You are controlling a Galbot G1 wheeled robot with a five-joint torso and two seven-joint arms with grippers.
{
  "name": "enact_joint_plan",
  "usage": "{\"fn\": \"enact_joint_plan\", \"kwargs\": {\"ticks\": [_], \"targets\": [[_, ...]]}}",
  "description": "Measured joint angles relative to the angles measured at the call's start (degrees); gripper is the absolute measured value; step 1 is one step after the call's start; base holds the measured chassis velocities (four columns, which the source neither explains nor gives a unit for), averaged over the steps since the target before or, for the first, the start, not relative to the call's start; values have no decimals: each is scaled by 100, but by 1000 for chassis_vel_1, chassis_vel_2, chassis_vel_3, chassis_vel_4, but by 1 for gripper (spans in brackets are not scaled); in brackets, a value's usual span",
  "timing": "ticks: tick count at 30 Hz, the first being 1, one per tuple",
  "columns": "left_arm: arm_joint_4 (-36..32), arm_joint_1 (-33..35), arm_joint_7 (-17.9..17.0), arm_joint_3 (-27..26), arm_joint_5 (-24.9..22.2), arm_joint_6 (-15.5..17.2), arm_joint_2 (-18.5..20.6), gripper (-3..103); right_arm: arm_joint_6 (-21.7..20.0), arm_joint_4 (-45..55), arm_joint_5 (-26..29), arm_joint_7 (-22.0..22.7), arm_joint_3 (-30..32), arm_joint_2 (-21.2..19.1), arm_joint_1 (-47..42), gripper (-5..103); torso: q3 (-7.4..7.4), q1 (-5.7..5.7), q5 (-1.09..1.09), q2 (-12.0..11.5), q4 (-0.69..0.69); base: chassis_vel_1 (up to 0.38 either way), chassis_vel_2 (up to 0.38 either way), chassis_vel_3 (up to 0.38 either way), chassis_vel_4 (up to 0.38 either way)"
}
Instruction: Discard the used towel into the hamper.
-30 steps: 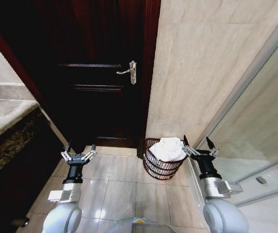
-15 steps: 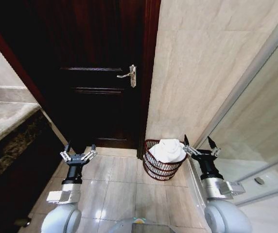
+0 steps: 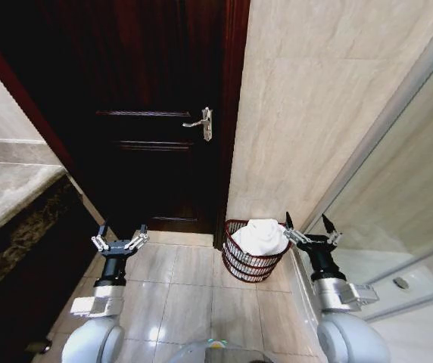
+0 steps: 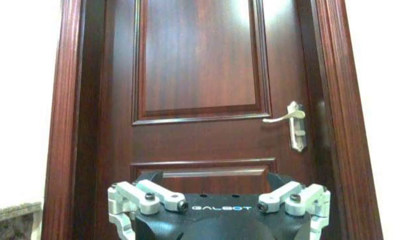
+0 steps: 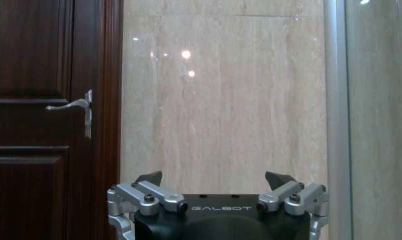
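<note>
A: Head view, biggest first. Dark wooden door (image 3: pixel 156 151) ahead, shut, lever handle (image 3: pixel 201 121) near its right edge. Beige tiled wall (image 3: pixel 315 113) right of door frame. Glass shower panel (image 3: pixel 421 197) far right. Stone counter (image 3: pixel 8 189) at left edge of view, nothing visible on its top.

B: Task items?

A: Hamper (image 3: pixel 248 261) on floor tiles (image 3: pixel 190 291), in corner where door frame meets tiled wall. Used towel (image 3: pixel 260 236) heaped inside, white, mounded above the rim. Not draped over the side, as far as can be seen.

B: Arms?

A: Left gripper (image 3: pixel 119 241) well above floor in front of door, well apart from hamper; claw released, fingers spread, nothing between them. Left wrist view confirms: fingers (image 4: pixel 159 196) apart, door beyond. Right gripper (image 3: pixel 307 232) well above and clear of hamper, also released and empty. Not touching the rim. Right wrist view: spread fingers (image 5: pixel 157 196), tiled wall behind.

B: Step in hand?

A: Judged: drop already made, towel resting in hamper, both claws free. Task looks essentially complete.

B: Next move?

A: Likely only holding right arm as it is, already clear of the hamper. Towel sits high.
</note>
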Motion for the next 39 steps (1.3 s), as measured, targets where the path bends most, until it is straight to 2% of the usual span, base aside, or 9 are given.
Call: {"fn": "enact_joint_plan", "kwargs": {"ticks": [18,39], "targets": [[-155,-32,57,155,114,124,-120,100,-209,132,19,-2,-49,-30,135,100,251,192,0,443,0,0,0,0,0],[-160,1,34,-14,8,91,-76,100,-382,220,58,3,-80,-98,199,100,556,438,0,994,0,0,0,0,0]]}}
